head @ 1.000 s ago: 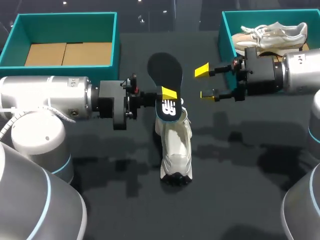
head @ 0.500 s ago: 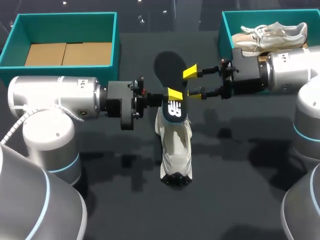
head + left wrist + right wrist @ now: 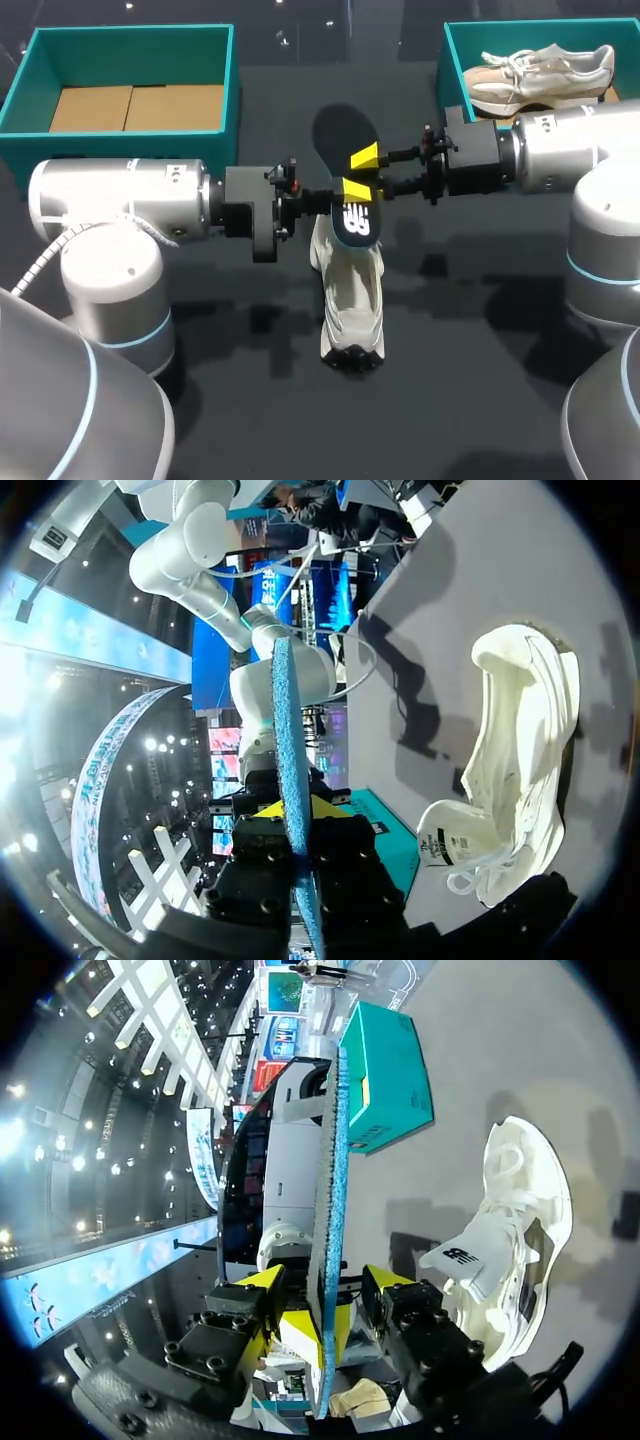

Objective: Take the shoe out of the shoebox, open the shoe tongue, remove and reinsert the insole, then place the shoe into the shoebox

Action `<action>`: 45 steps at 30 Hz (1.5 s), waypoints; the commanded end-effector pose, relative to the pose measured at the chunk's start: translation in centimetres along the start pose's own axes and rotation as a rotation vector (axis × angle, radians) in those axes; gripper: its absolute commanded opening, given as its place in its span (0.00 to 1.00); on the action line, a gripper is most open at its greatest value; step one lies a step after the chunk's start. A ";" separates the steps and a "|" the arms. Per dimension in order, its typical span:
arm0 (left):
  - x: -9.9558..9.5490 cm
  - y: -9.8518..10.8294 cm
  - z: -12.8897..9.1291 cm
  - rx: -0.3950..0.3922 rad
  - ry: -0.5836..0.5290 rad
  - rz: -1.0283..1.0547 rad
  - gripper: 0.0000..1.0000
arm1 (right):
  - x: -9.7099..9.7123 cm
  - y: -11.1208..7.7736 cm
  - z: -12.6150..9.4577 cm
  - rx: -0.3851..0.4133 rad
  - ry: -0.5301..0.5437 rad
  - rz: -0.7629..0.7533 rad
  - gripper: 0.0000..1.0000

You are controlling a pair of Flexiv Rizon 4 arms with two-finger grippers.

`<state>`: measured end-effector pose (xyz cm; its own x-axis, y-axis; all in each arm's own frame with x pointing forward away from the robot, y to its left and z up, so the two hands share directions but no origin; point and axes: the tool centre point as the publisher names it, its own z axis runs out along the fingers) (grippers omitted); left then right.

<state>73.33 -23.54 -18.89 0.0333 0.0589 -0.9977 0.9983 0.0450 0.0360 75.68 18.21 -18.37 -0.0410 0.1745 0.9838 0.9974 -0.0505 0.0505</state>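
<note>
Far left, a teal box (image 3: 130, 35) with a cardboard floor sits at the back of the counter (image 3: 480, 330). Your left arm lies low across the counter, and its tool (image 3: 345, 190) is clenched on the printed end of the dark insole (image 3: 345, 135), holding it up off the counter just above the white shoe (image 3: 352, 290), which lies mid-counter. Your right tool (image 3: 366, 172) is released, one yellow finger on either side of the insole with a gap showing, and far right the teal shoebox (image 3: 445, 60) holds a second pale shoe (image 3: 545, 68).
</note>
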 end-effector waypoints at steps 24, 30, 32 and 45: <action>1.9 -0.7 0.4 0.005 0.012 0.005 0.00 | -1.1 -0.1 1.0 -0.005 0.043 0.017 0.31; 1.9 -0.7 0.5 0.005 0.010 0.013 0.00 | -1.1 0.1 1.3 0.001 0.051 0.016 0.20; 1.9 -0.7 0.6 0.004 0.009 0.015 0.00 | -1.1 0.1 1.3 0.001 0.054 0.014 0.15; 1.5 -1.0 0.3 -0.009 0.013 0.010 1.00 | -1.3 0.4 1.2 -0.008 0.064 0.021 0.00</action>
<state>72.86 -24.01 -20.69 0.0423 0.0692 -0.9967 0.9979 0.0458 0.0455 76.22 19.03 -19.79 -0.0258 0.1069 0.9939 0.9977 -0.0596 0.0324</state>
